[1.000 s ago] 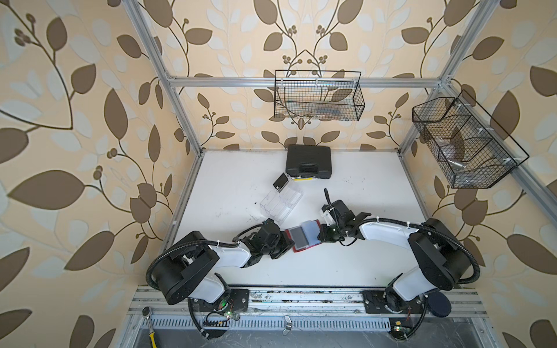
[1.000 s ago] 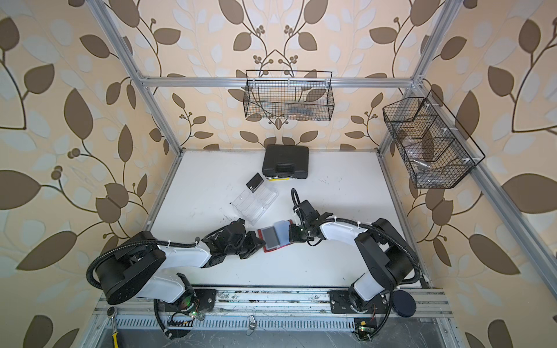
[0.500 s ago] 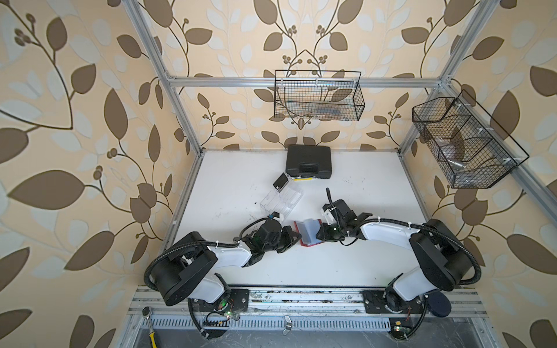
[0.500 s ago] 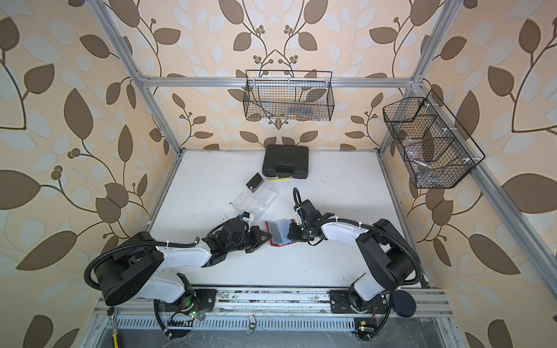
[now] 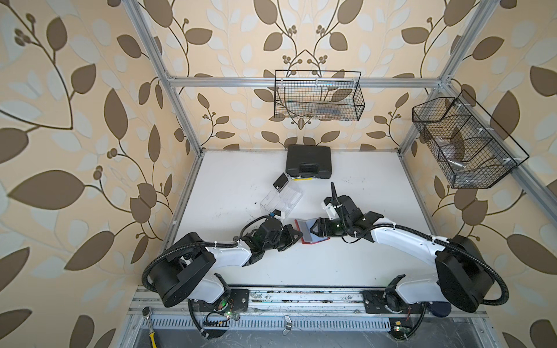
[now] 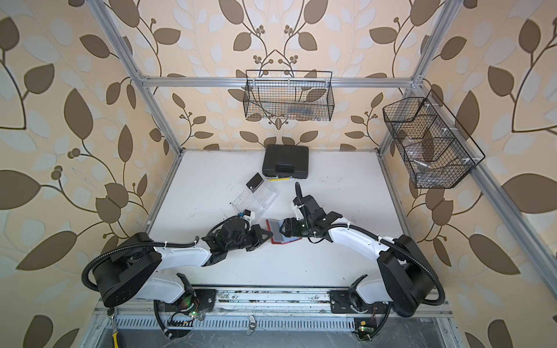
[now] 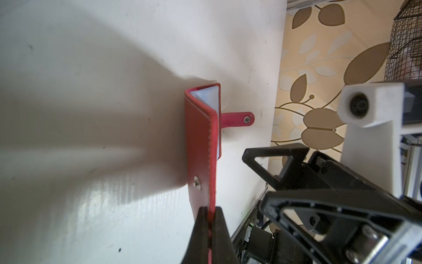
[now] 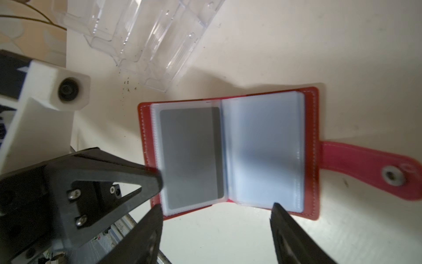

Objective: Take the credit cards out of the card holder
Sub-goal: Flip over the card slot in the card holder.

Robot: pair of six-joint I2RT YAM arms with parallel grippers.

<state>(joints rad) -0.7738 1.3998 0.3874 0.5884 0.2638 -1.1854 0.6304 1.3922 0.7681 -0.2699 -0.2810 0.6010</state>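
1. The left gripper is clamped shut on the edge of the card holder's red cover. The pinch is seen edge-on in the left wrist view.
2. The card holder is located on the white table, front-centre, between the two grippers. It is visible in both top views.
3. In the right wrist view the holder is seen opened like a book, with the clear sleeves exposed. The strap tab is laid out on the side away from the left gripper.
4. One credit card is seen inside the sleeve on the clamped side. It reads grey through the plastic and its lettering is not resolved.
5. The right gripper is held open, jaws wide apart with nothing between them. Its fingertips are placed at the holder's near edge, but contact cannot be told.
6. A clear acrylic tray is seen just beyond the holder, toward the left arm's side.
7. A black card is tilted at the tray's far end. Whether it sits inside a compartment cannot be told.
8. A black plastic case is set at the back of the table, roughly centred.
9. Wire baskets are hung on the back frame and the right-side frame.
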